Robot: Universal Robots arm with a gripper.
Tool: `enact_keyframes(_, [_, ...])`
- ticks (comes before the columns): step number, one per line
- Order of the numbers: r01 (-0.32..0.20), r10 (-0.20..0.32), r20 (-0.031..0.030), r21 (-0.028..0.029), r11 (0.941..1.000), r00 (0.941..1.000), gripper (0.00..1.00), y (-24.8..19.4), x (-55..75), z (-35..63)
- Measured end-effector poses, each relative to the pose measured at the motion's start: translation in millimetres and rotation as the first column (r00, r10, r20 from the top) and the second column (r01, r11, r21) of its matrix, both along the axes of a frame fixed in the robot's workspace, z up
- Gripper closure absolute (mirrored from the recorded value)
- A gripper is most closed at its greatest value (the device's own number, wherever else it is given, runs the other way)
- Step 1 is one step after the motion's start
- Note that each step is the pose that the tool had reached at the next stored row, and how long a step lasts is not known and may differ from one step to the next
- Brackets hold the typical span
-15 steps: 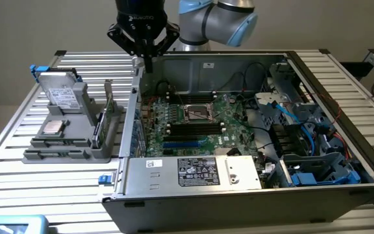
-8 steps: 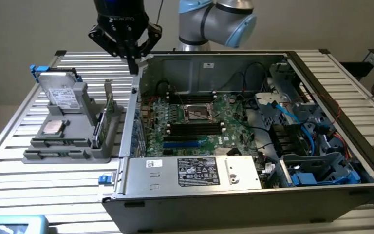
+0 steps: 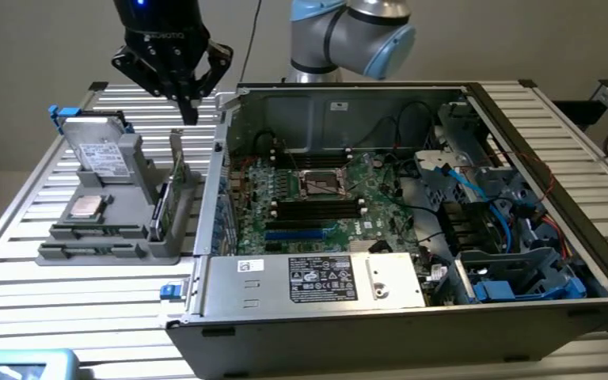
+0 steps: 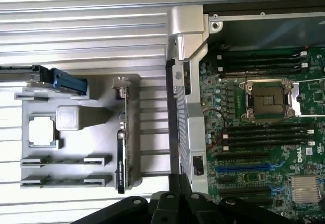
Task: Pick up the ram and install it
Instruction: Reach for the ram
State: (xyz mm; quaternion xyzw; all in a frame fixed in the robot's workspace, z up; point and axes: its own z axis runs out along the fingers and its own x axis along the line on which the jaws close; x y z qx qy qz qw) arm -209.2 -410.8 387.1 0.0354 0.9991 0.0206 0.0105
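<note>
From where I stand, the claw (image 3: 189, 117) hangs in the air with its black fingers pressed together and nothing between them. It is poised above the far end of the gray fixture (image 3: 124, 154), close to the far corner of the open computer case (image 3: 272, 332).

The ram (image 3: 162, 207) has not been lifted. It stands on its long edge in a holder across the fixture's near end, green board up with a dark strip along one face. It lies below the claw and toward the near side of the slatted table (image 3: 72, 301), so the claw is not over the stick.

In the wrist view the ram (image 4: 125, 142) sits off to one side of the claw (image 4: 177, 183), well apart from it, with its long axis running crosswise to the case wall (image 4: 190, 107). That axis lies parallel to the memory slots (image 4: 264, 132) on the motherboard (image 3: 249, 226).

The square silver processor chip (image 3: 85, 206) lies flat on the fixture, farther from the case than the ram.
</note>
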Motion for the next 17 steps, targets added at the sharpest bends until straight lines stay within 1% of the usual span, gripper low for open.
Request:
enact_keyframes(4, [0.000,0.000,-0.0012,-0.0002,1.0000,1.0000,0.89,-0.7,-7.0,-4.1])
enact_keyframes(8, [0.000,0.000,-0.0023,-0.0002,1.0000,1.0000,0.89,-3.3,-16.7,-7.6])
enact_keyframes(12, [0.000,0.000,-0.0054,-0.0004,1.0000,1.0000,0.89,-4.8,-29.7,-10.8])
enact_keyframes(17, [0.000,0.000,-0.0057,-0.0014,1.0000,1.0000,0.89,-5.2,-51.4,-19.2])
